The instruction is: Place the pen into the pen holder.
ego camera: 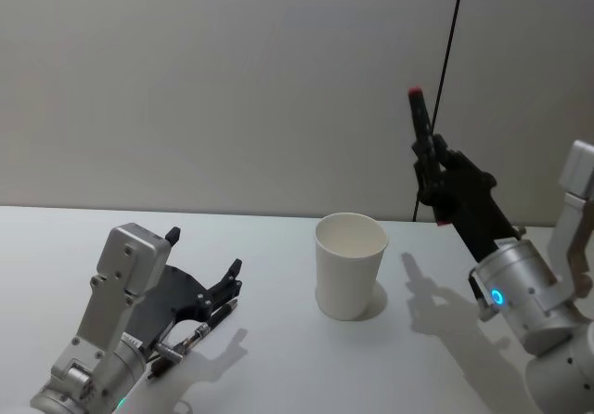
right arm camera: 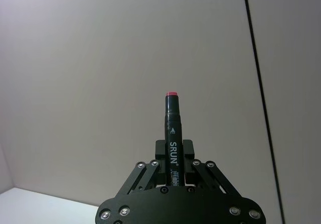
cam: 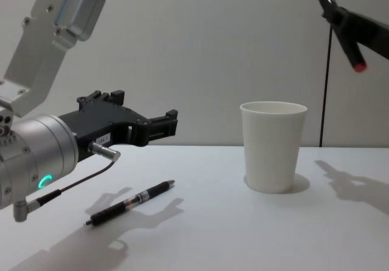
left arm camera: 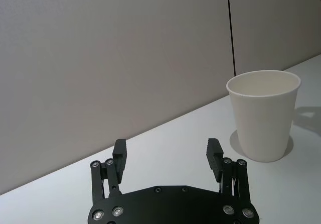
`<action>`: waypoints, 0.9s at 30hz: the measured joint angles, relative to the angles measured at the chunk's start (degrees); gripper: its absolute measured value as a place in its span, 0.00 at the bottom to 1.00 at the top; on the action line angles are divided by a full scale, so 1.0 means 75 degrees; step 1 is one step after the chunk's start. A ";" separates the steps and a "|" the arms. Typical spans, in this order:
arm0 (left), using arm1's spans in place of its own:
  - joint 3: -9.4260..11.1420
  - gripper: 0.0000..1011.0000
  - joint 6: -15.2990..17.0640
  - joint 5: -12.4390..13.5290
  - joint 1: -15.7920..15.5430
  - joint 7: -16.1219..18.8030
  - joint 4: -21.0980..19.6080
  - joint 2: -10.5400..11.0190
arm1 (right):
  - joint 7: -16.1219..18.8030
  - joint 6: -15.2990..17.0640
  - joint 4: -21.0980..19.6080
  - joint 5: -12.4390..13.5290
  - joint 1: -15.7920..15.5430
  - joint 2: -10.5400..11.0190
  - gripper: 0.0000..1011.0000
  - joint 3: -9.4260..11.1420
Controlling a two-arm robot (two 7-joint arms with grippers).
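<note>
The pen holder, a white paper cup (ego camera: 351, 265) (cam: 272, 146) (left arm camera: 263, 116), stands upright mid-table. My right gripper (ego camera: 429, 168) (right arm camera: 173, 151) (cam: 338, 17) is raised to the right of and above the cup, shut on a black marker pen (ego camera: 419, 117) (right arm camera: 172, 133) (cam: 352, 55) with red ends that points upward. A second black pen (cam: 130, 203) (ego camera: 190, 338) lies flat on the table to the left. My left gripper (ego camera: 204, 252) (left arm camera: 167, 153) (cam: 146, 106) hovers open above it, holding nothing.
The white table (ego camera: 278, 358) runs back to a pale wall. A thin dark vertical line (ego camera: 450, 71) crosses the wall behind the right arm. Open tabletop lies around the cup on every side.
</note>
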 joint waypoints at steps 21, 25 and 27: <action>0.0000 0.99 0.0000 0.0000 0.0000 0.0000 0.0000 0.0000 | 0.0584 -0.1010 0.1436 -0.0102 0.0909 -0.0293 0.19 -0.0644; 0.0000 0.99 0.0000 -0.0001 0.0000 0.0000 0.0000 0.0000 | 0.0609 -0.1301 0.1660 -0.0209 0.0999 -0.0322 0.19 -0.0733; 0.0000 0.99 0.0000 -0.0001 0.0000 0.0000 0.0000 0.0000 | 0.0614 -0.1496 0.1783 -0.0293 0.1042 -0.0339 0.19 -0.0783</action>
